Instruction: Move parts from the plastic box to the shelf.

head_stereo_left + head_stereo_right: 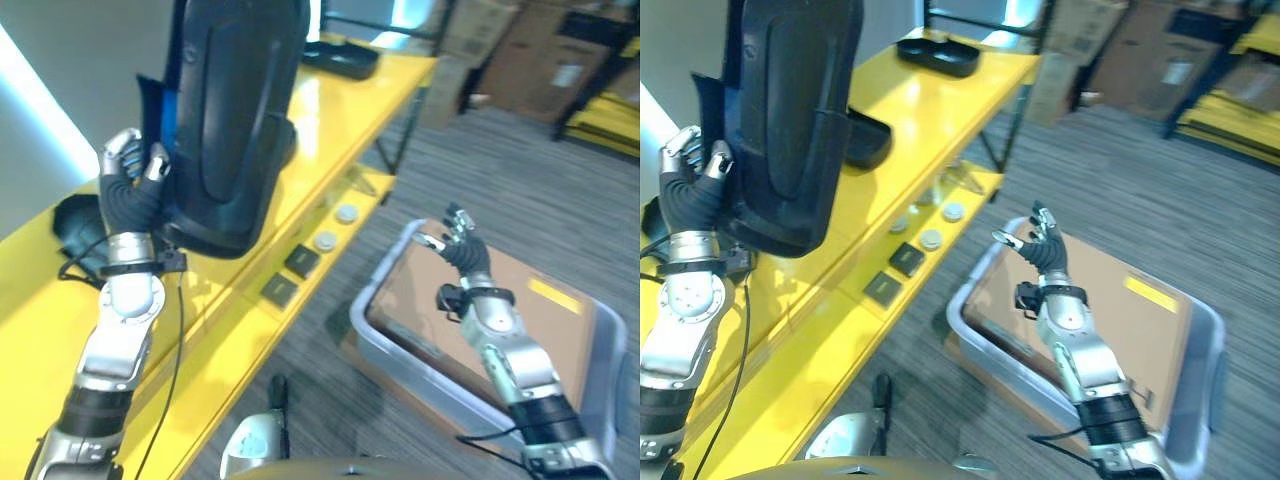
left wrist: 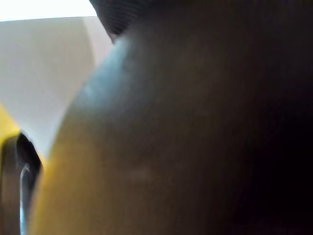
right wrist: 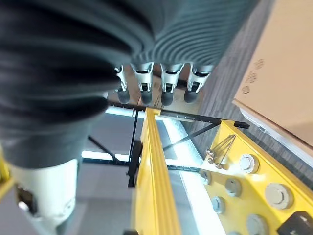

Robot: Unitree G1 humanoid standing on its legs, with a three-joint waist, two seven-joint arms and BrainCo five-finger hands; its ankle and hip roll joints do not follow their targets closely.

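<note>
Black moulded plastic part (image 1: 235, 110), large and curved, is held in the air above the yellow metal shelf (image 1: 330, 95), with the left hand (image 1: 135, 180) clasped round its near edge, so carrying is the step in hand. Next it likely needs carrying on to its place on the shelf. Right hand (image 1: 455, 245) hovers slack-fingered and empty above the grey plastic box (image 1: 385, 335).

Large dark moulded part (image 1: 235, 110), glossy, long and curved, held up above the yellow shelf's (image 1: 330, 95) top level, its lower end in the air, gripped along one edge by the left robot hand (image 1: 135, 175). Grey plastic box (image 1: 385, 345) on the floor beside the shelf, lined with brown cardboard. Small square black parts (image 1: 300, 262) and round pale parts (image 1: 326, 241) laid on the lower shelf level.
</note>
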